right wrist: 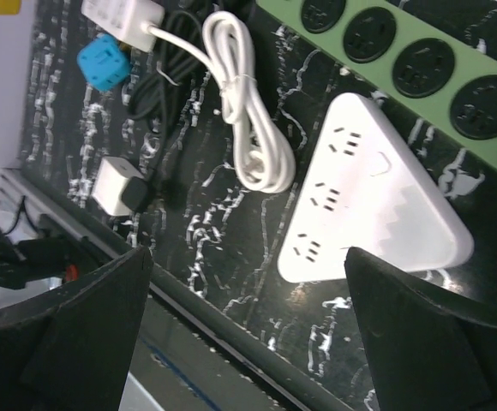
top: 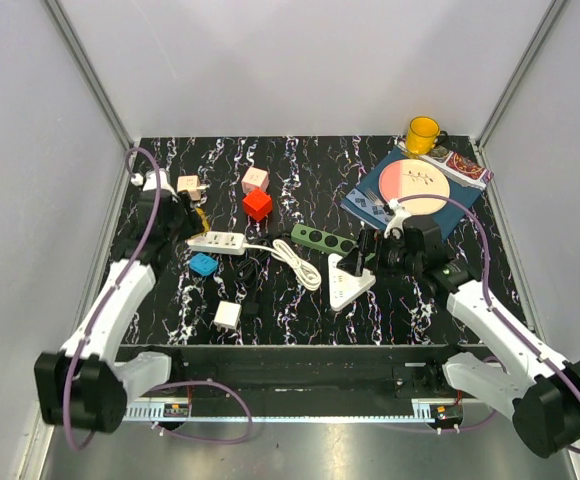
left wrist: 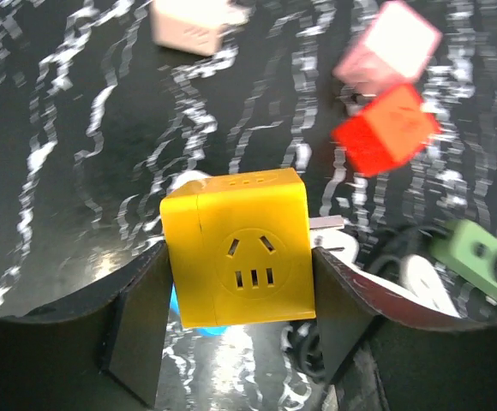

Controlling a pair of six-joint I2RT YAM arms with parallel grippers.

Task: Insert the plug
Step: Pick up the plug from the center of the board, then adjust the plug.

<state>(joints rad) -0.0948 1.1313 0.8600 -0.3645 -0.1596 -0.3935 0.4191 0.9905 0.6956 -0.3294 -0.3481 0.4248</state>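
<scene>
Gripping yellow cube plug (left wrist: 236,257) in left jaws, apparently lifted clear of the worktop (top: 300,320); watching for misalignment at insertion.

Clamped on two opposite side faces, with a metal prong (left wrist: 326,223) sticking out sideways, near the white power strip (top: 217,241) at the worktop's left rear. Holding right jaws wide open and empty over the triangular strip (right wrist: 377,201), just beside the green strip (right wrist: 420,73). Could pivot in the smooth-faced grip if prongs catch a socket rim off-line. Could shove or tip a loose strip under the push, with nothing bracing it. Could bend prongs if driven in tilted. Cannot tell which strip is the target. Probably needs turning first so prongs face a socket.
</scene>
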